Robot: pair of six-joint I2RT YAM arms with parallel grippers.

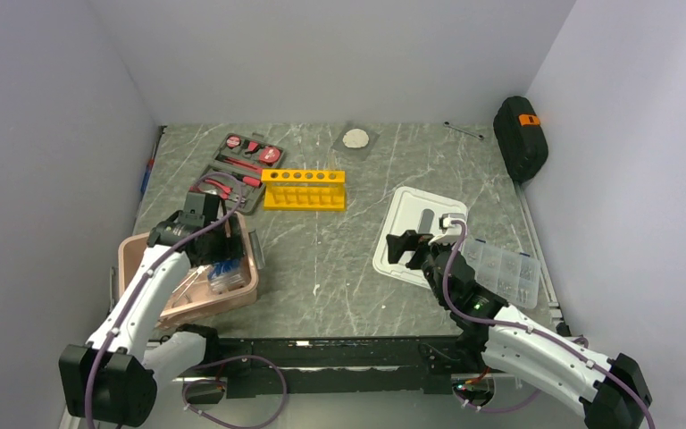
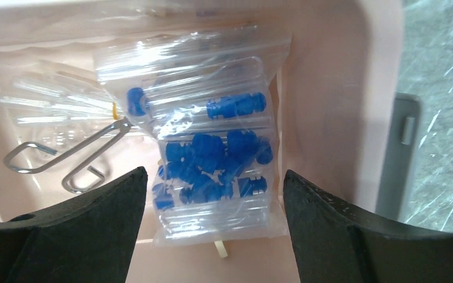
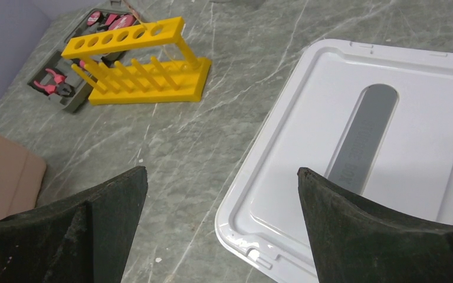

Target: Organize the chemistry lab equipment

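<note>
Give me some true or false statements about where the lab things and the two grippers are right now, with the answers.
1. The bag of blue-capped tubes lies inside the pink bin. True.
2. The yellow test-tube rack is in the pink bin. False: it stands on the table, beside the tool kit.
3. The left gripper is open, its fingers either side of the bag. True.
4. The right gripper is shut on the white lid. False: it is open, holds nothing and hangs over the lid's edge.
5. Tubes stand in the rack's holes. False: the holes are empty.
</note>
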